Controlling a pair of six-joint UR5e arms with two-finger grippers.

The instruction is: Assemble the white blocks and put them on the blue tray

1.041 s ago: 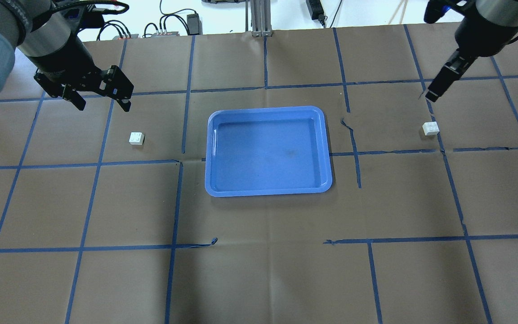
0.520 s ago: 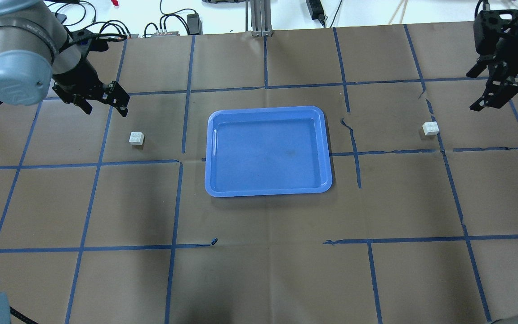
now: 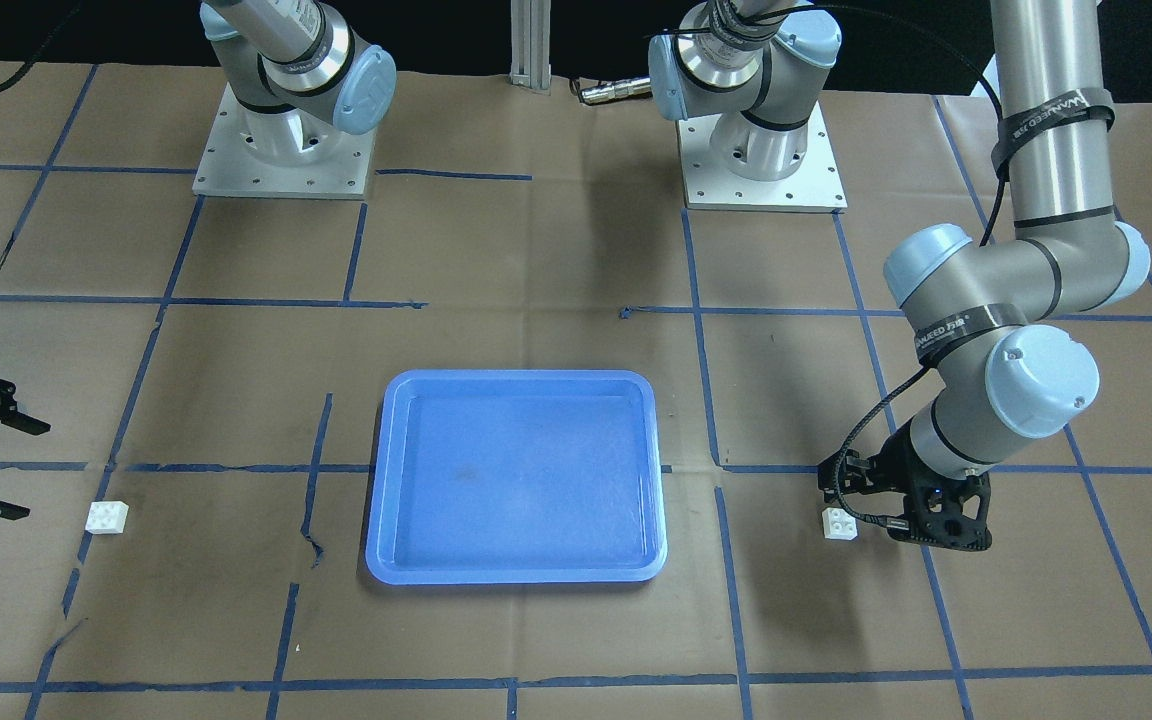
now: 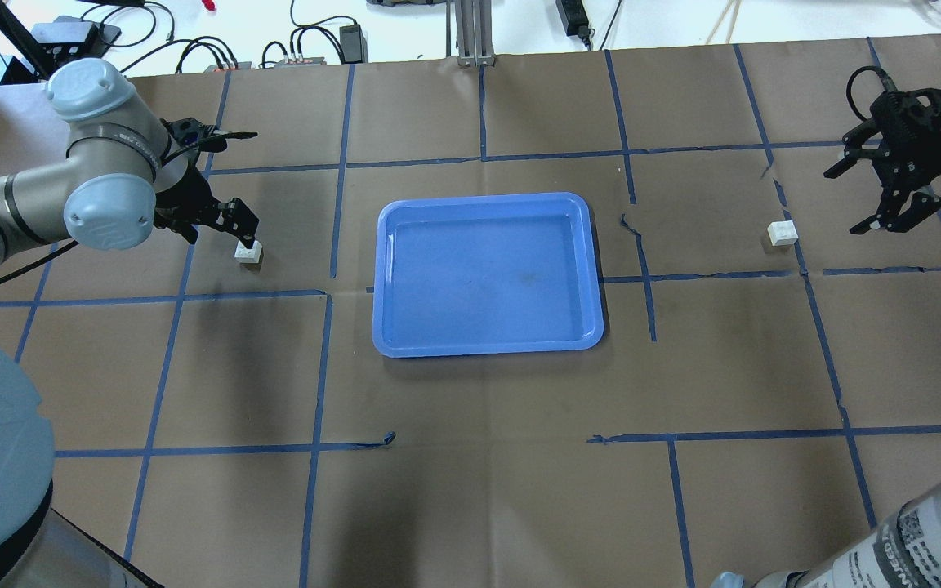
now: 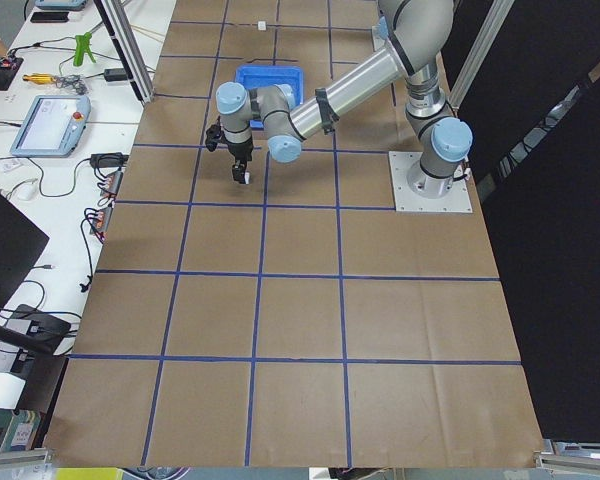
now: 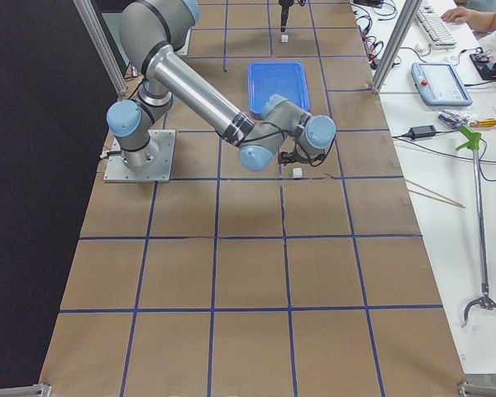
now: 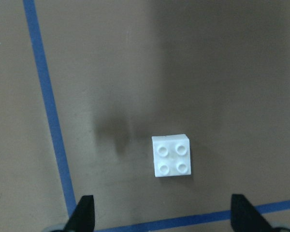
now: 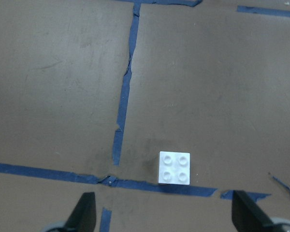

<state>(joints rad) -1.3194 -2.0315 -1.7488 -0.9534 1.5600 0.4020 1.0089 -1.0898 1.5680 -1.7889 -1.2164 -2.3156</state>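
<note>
The blue tray [image 4: 487, 273] lies mid-table and holds nothing; it also shows in the front view [image 3: 516, 475]. One white block [image 4: 248, 252] lies on the paper left of it. My left gripper [image 4: 220, 237] hovers low over this block, open and empty. In the left wrist view the block [image 7: 172, 155] sits just ahead of the open gripper [image 7: 164, 215]. The other white block [image 4: 782, 233] lies right of the tray. My right gripper [image 4: 842, 204] is open and empty, to its right. The right wrist view shows that block [image 8: 174, 167] ahead of the gripper [image 8: 165, 215].
Brown paper with a blue tape grid [image 4: 332, 294] covers the table. Cables and power bricks [image 4: 307, 49] lie past the far edge, beside an aluminium post [image 4: 470, 33]. The two arm bases [image 3: 281, 150] stand at the robot's side.
Both arms have come down towards the table. My left gripper moved right and down to the left block. My right gripper turned and dropped to the right of the right block.
</note>
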